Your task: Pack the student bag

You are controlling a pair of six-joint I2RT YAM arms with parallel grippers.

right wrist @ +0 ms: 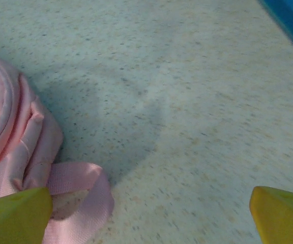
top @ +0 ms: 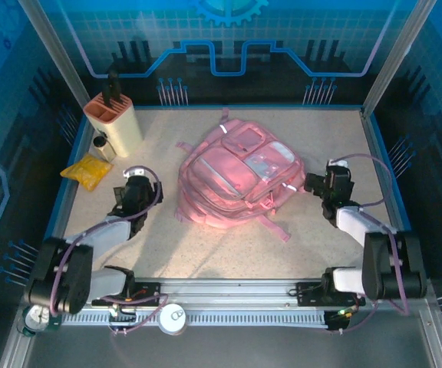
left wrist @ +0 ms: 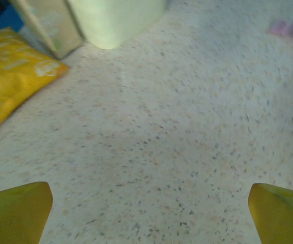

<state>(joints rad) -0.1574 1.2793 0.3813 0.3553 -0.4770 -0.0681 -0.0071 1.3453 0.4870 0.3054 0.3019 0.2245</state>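
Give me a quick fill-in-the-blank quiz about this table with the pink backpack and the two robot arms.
The soft pink fabric backpack lies ____ the two arms. The flat yellow plastic packet lies on the backpack's ____ side. The right gripper, beside a pink webbing strap, is ____. The left gripper holds ____.
Missing words: between; left; open; nothing.
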